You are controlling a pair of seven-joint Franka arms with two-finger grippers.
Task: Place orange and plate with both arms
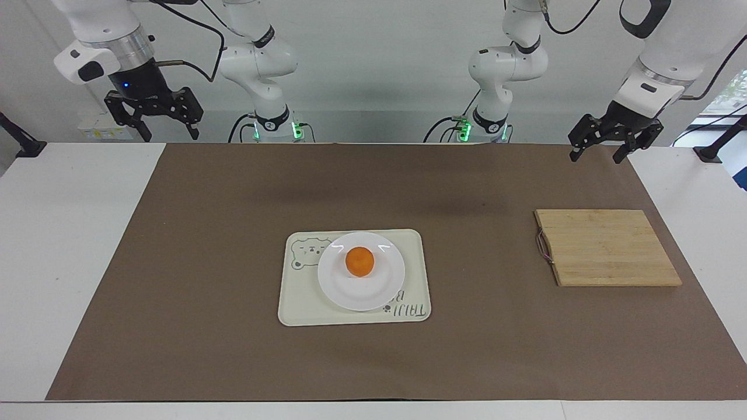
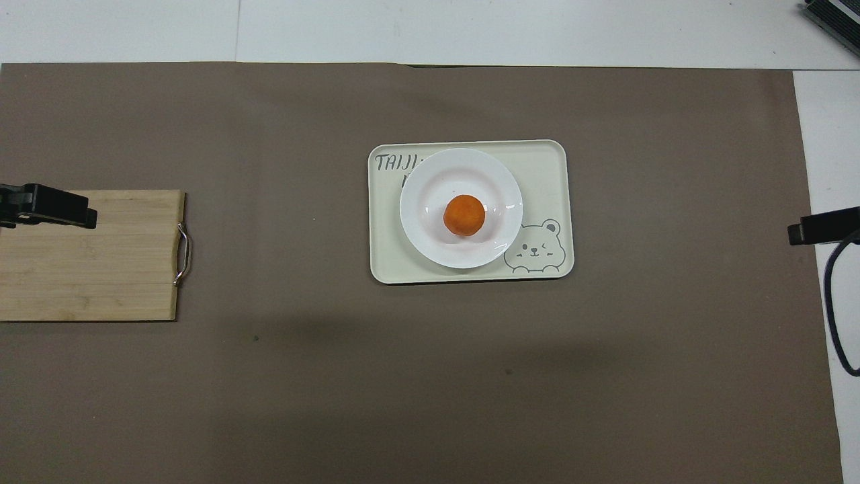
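Note:
The orange (image 1: 359, 261) (image 2: 463, 215) rests in the middle of the white plate (image 1: 385, 286) (image 2: 423, 181). The plate sits on a cream tray with a bear drawing (image 1: 297, 303) (image 2: 547, 168) at the middle of the brown mat. My left gripper (image 1: 596, 156) hangs open and empty, high over the cutting board at the left arm's end. My right gripper (image 1: 168, 135) is also open and empty, raised by the middle of the mat's side edge at the right arm's end. Both are well apart from the plate. In the overhead view only black fingers (image 2: 60, 207) (image 2: 816, 226) show at the side edges.
A bamboo cutting board (image 1: 607, 248) (image 2: 87, 269) with a metal handle lies toward the left arm's end of the table. The brown mat (image 1: 204, 233) covers most of the white table. A dark cable (image 2: 833, 309) loops at the right arm's end.

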